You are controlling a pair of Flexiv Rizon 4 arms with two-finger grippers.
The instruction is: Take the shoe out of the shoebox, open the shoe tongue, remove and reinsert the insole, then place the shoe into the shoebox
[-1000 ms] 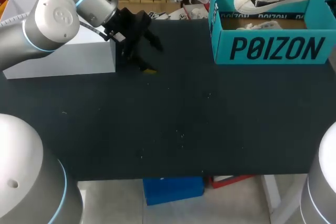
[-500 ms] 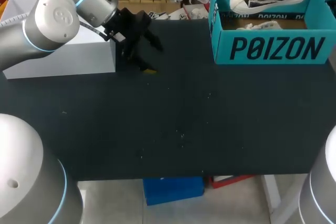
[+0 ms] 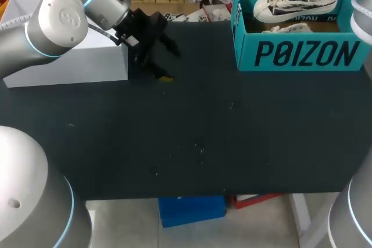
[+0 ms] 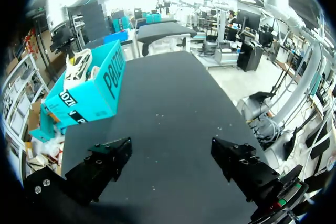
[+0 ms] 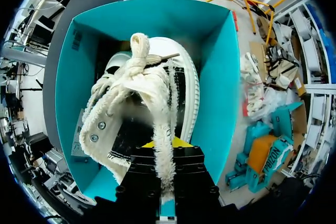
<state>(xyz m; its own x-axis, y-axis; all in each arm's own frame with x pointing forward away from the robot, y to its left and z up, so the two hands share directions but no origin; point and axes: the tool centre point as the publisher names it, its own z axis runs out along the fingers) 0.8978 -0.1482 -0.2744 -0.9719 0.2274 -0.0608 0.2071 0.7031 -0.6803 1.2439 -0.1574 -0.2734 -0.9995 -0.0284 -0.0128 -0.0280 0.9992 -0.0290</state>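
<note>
Right gripper (image 5: 164, 148) is clamped on the shoe (image 5: 149, 85): both fingers pinch the frayed fabric edge at the shoe's opening, one yellow tip showing just behind that fabric. The shoe is white canvas with fraying trim and a dark inner lining; its laces (image 5: 137, 56) are bunched into a knot on the side away from the gripper. The shoe hangs from the gripper inside the outline of the teal shoebox (image 3: 302, 53), sole level with or just above the box rim in the head view; contact with the box floor cannot be judged. A second pale shoe (image 3: 289, 27) appears to lie on the box floor, under the held one. The shoebox stands open at the far right corner of the black table (image 3: 192, 137). The right arm (image 3: 363, 10) comes in at the right edge, beside the box. Left gripper (image 4: 170, 150) has its fingers spread wide apart, holding nothing, and hangs over bare table surface. In the head view it sits at the far left of the table, just beside a white box (image 3: 70, 62), well apart from the shoebox. From the left wrist view, the shoebox is well ahead of the fingers, with the shoe showing above its rim.
</note>
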